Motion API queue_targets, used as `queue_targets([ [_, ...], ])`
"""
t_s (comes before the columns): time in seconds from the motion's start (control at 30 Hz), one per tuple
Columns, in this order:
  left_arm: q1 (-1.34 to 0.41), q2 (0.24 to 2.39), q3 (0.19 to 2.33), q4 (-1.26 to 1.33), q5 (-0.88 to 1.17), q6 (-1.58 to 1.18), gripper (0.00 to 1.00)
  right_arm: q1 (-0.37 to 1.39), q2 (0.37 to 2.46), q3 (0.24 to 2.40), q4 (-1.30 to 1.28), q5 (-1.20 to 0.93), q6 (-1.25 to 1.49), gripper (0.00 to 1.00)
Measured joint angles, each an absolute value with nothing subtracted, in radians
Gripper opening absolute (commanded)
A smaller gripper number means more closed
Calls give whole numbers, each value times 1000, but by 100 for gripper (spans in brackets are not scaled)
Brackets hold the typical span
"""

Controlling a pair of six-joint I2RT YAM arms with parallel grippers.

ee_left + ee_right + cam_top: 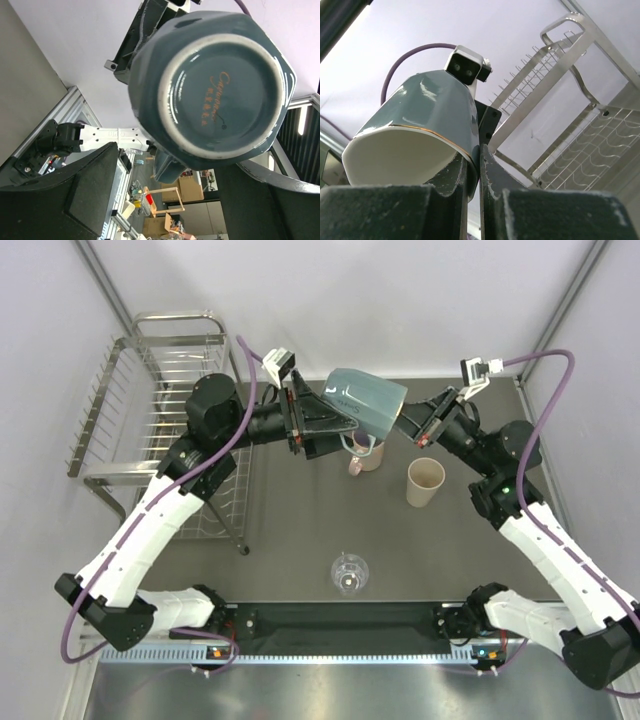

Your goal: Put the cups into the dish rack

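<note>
Teal ceramic hangs over the middle of the table (300,530). The teal mug (366,400), cream inside, lies on its side in mid-air, well apart from the dish rack (150,410) at the left. The right gripper (415,423) holds it by a thin pinch on the rim alone, one finger inside the mouth and one outside. The left gripper (345,423) faces the mug's base with its jaws spread wide to either side; whether its pads touch the wall cannot be told.

The risk lies in the handover. If the right gripper lets go before the left has closed firmly, the mug likely drops onto the pink handled mug (366,455), which the overhead view shows beneath it, with the beige tumbler (424,483) near. The faceted, glazed wall may slip or twist in a grip that lands off-centre. A push from the left arm could also lever the rim out of that narrow pinch. The clear glass (350,575) stands well apart, toward the arms' bases.
</note>
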State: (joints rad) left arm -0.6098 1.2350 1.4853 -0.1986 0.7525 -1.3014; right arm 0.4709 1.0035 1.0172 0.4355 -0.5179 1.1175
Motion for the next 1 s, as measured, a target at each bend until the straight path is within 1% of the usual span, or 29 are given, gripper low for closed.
queue_targets([
  [0.13,-610,1235,1481,-180,751,-1319,71,497,1016,998,471,-473,1109,0],
  [0.17,-610,1235,1481,-179,750,-1321,64,502,1018,993,474,-465,1108,0],
  [0.27,-609,1235,1477,-172,748,-1332,51,515,1019,982,482,-441,1102,0],
  [0.33,-609,1235,1472,-168,748,-1339,45,528,1019,973,485,-415,1100,0],
  [0.37,-609,1235,1467,-165,748,-1341,36,535,1019,969,486,-401,1098,0],
  [0.4,-609,1235,1464,-163,748,-1341,30,542,1019,967,485,-387,1098,0],
  [0.47,-605,1235,1457,-154,748,-1332,12,558,1019,962,487,-350,1111,0],
  [0.5,-599,1235,1456,-147,739,-1314,0,563,1018,962,482,-328,1119,0],
  [0.6,-591,1235,1456,-142,739,-1285,0,576,1019,962,475,-289,1128,0],
  [0.63,-591,1235,1459,-153,735,-1270,0,580,1019,962,470,-284,1127,1],
  [0.67,-591,1237,1469,-177,730,-1254,0,581,1019,962,461,-280,1126,13],
  [0.7,-591,1241,1487,-214,722,-1234,0,583,1019,963,448,-277,1124,23],
  [0.77,-591,1270,1568,-342,703,-1192,0,588,1019,967,413,-272,1096,43],
  [0.8,-590,1297,1636,-428,688,-1155,0,591,1018,975,377,-270,1076,55],
  [0.87,-580,1353,1766,-580,658,-1079,0,596,1013,1000,289,-262,1027,64],
  [1.0,-466,1442,2002,-849,622,-920,0,598,974,1063,44,-215,914,69],
])
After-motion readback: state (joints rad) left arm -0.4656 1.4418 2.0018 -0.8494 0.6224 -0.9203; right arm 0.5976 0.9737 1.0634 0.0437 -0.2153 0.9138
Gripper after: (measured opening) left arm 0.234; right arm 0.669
